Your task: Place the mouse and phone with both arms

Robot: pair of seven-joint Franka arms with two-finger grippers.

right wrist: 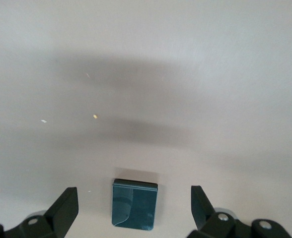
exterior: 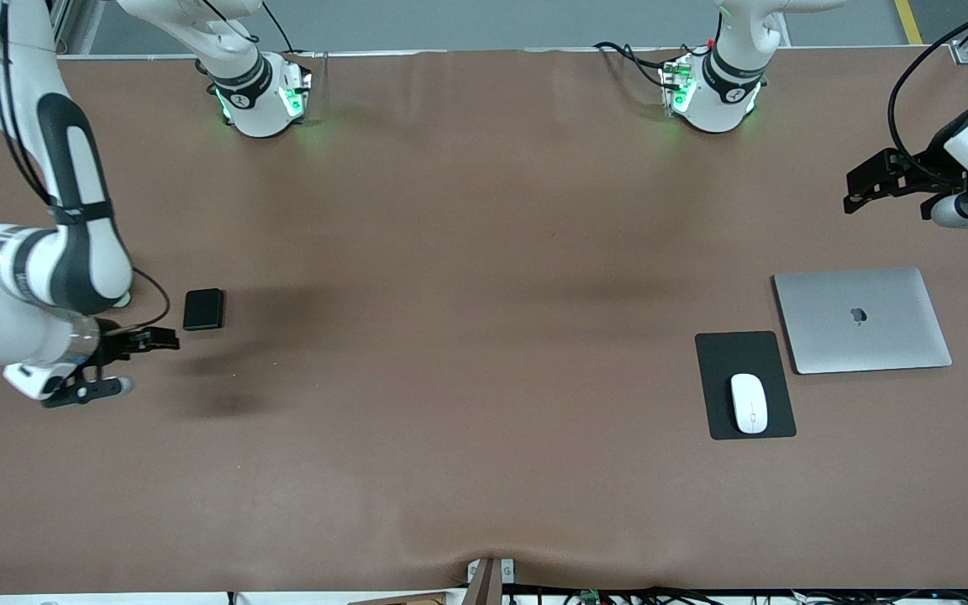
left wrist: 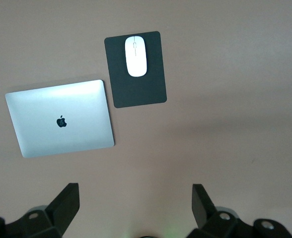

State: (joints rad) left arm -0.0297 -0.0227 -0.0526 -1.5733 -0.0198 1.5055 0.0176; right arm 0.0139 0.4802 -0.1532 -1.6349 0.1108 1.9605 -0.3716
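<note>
Brown cloth covered the bench (exterior: 467, 336). At the right arm's end of it lay the small black rounded-corner phone (exterior: 203, 309), flat on the cloth and free of any grip; the right gripper (exterior: 118, 361) hung just beside it with its jaws spread wide and empty, and the right wrist view showed the phone (right wrist: 134, 204) lying between the two jaws. Toward the left arm's end, the glossy white oval mouse (exterior: 749, 403) rested on a flat black rectangular pad (exterior: 744, 353), just beside a closed silver laptop (exterior: 862, 319). The left gripper (exterior: 883, 189) waited well apart from both, jaws open and empty.
</note>
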